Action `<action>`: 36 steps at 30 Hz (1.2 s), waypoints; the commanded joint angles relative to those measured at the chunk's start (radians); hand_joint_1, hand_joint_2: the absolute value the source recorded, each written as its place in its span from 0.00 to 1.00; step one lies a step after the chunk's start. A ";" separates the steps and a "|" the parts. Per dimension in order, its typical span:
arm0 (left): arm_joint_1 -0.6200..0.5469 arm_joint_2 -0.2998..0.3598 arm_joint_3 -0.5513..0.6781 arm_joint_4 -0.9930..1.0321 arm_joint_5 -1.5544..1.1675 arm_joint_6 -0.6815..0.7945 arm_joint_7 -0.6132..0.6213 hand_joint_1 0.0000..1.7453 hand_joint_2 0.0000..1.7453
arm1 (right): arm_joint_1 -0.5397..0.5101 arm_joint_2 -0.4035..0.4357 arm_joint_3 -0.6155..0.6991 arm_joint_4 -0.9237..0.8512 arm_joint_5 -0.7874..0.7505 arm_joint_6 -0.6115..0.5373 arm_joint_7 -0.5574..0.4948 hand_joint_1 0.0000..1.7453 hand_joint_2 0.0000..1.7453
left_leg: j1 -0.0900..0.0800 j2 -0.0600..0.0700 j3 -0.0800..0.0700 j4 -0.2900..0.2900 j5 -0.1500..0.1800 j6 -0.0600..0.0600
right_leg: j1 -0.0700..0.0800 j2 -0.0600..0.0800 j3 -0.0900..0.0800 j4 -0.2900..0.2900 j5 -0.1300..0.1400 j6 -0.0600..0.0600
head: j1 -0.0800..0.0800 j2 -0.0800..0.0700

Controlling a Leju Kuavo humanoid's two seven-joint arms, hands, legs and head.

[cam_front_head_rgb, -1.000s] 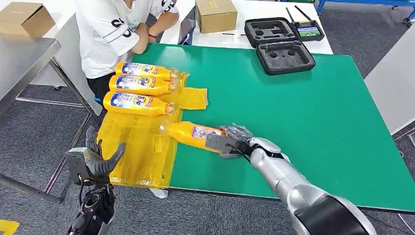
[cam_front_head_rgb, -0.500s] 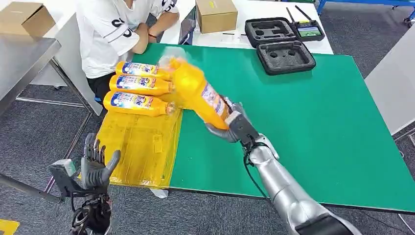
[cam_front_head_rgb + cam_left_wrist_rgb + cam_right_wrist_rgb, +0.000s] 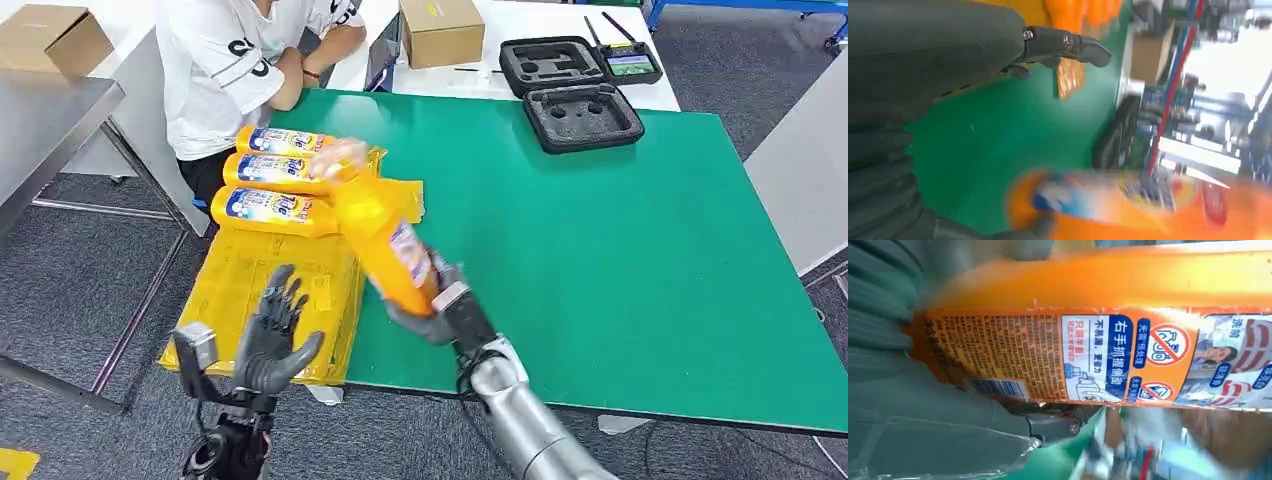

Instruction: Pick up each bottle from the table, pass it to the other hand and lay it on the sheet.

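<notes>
At frame centre, the right hand point(image 3: 440, 305) grips an orange bottle point(image 3: 385, 240) by its base, neck tilted up-left. Lower left, the left hand point(image 3: 270, 345) spreads its fingers, holding nothing.

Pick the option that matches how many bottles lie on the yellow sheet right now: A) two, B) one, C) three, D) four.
C: three bottles lie side by side on the yellow sheet, while the right robot hand holds a fourth bottle in the air.
</notes>
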 commanded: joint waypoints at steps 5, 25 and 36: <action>-0.102 0.008 -0.111 0.136 0.012 -0.004 0.011 0.00 1.00 | 0.000 0.040 0.107 0.105 0.032 -0.015 -0.003 1.00 1.00 | 0.000 -0.001 0.003 -0.001 -0.001 0.000 | 0.000 -0.001 0.003 -0.001 -0.001 -0.001 | 0.000 0.000; -0.236 0.020 -0.115 0.267 0.070 -0.060 -0.012 0.00 1.00 | -0.011 0.035 0.104 0.206 0.067 0.033 0.003 1.00 1.00 | 0.000 -0.002 0.003 -0.001 0.000 0.001 | 0.000 -0.002 0.003 -0.001 -0.001 -0.001 | 0.001 0.000; -0.238 0.020 -0.086 0.262 0.087 -0.075 -0.016 0.00 1.00 | -0.039 0.052 0.161 0.305 0.189 0.086 0.051 1.00 1.00 | 0.000 -0.001 0.004 0.000 -0.001 0.000 | 0.000 -0.001 0.004 -0.001 -0.001 -0.002 | 0.000 0.000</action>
